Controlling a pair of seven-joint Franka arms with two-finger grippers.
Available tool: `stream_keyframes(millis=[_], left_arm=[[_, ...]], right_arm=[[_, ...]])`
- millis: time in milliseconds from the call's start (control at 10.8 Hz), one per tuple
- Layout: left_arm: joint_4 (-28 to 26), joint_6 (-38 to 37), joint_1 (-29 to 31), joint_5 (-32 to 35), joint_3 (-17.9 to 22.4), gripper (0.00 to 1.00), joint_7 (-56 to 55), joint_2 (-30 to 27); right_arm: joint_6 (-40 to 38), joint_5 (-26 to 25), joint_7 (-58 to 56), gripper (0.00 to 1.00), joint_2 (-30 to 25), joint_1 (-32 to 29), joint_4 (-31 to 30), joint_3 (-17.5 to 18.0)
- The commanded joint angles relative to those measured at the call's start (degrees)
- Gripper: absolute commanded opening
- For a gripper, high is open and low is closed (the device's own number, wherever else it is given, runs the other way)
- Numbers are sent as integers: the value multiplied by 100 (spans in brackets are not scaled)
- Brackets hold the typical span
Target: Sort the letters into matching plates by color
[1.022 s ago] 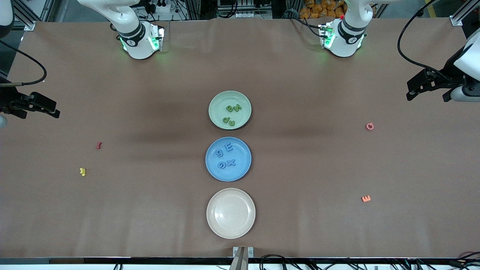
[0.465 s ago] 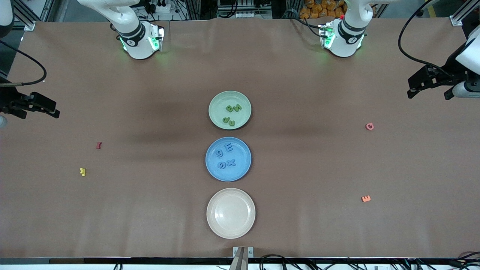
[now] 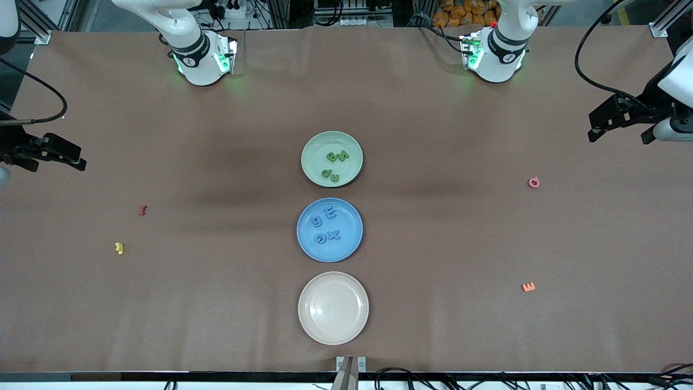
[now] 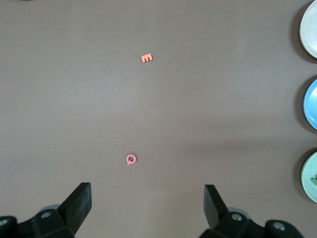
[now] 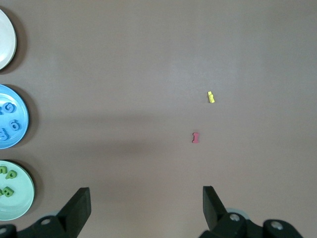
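Observation:
Three plates stand in a row at mid-table: the pale green plate (image 3: 316,162) with several green letters (image 3: 337,157), the blue plate (image 3: 349,244) with several blue letters (image 3: 325,216), and the empty beige plate (image 3: 333,308) nearest the camera. A pink Q (image 3: 534,182) (image 4: 131,159) and an orange E (image 3: 528,287) (image 4: 146,58) lie toward the left arm's end. A red letter (image 3: 142,209) (image 5: 195,137) and a yellow letter (image 3: 119,248) (image 5: 211,97) lie toward the right arm's end. My left gripper (image 3: 617,127) (image 4: 147,204) is open and empty, raised at its table end. My right gripper (image 3: 54,154) (image 5: 146,206) is open and empty, raised at its end.
The table is covered in brown paper (image 3: 433,97). The two arm bases (image 3: 203,59) (image 3: 495,54) stand along the table edge farthest from the camera. A small metal bracket (image 3: 351,364) sits at the nearest table edge.
My left gripper has barely moved. The right arm, letters and plates have not moved.

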Motion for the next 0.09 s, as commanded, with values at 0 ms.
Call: stream_keyframes(millis=[0], left_arm=[[44, -110, -56, 79, 36, 100, 76, -37]], right_arm=[[21, -58, 10, 100, -8, -15, 13, 25]])
